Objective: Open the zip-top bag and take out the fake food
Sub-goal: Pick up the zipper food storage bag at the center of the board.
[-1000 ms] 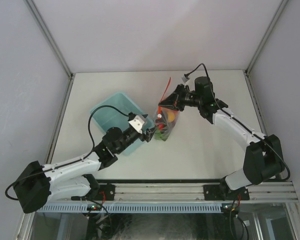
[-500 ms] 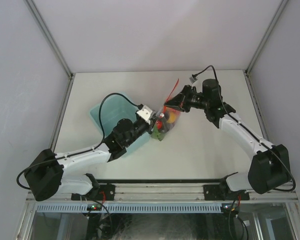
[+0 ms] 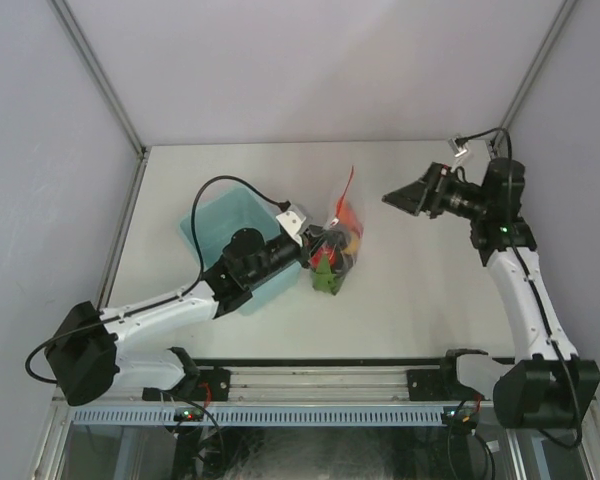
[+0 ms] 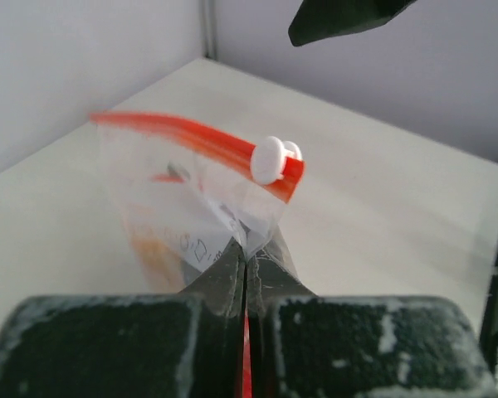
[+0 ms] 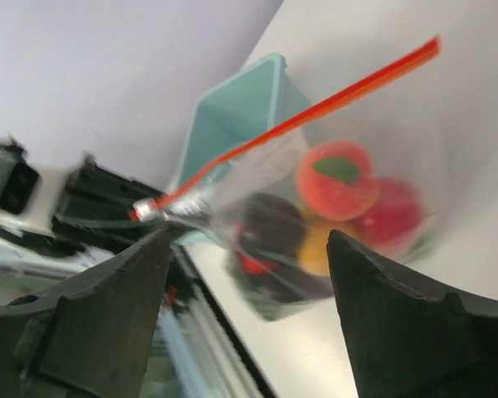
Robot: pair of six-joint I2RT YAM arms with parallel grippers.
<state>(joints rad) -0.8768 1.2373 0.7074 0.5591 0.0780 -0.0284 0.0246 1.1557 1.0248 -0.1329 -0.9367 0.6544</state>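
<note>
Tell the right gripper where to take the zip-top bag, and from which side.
Probably the orange-red zip strip, at its free end away from the slider, coming from the right arm's side. The strip stands clear above the fake food in the zip-top bag, the left gripper pinches the film under the slider, and the open right gripper faces that side.

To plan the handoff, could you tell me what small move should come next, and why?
Probably move the open right gripper to the free end of the zip, away from the white slider, and close on it: the left gripper pinches the bag below the zip, the food is inside, and the right gripper holds nothing.
</note>
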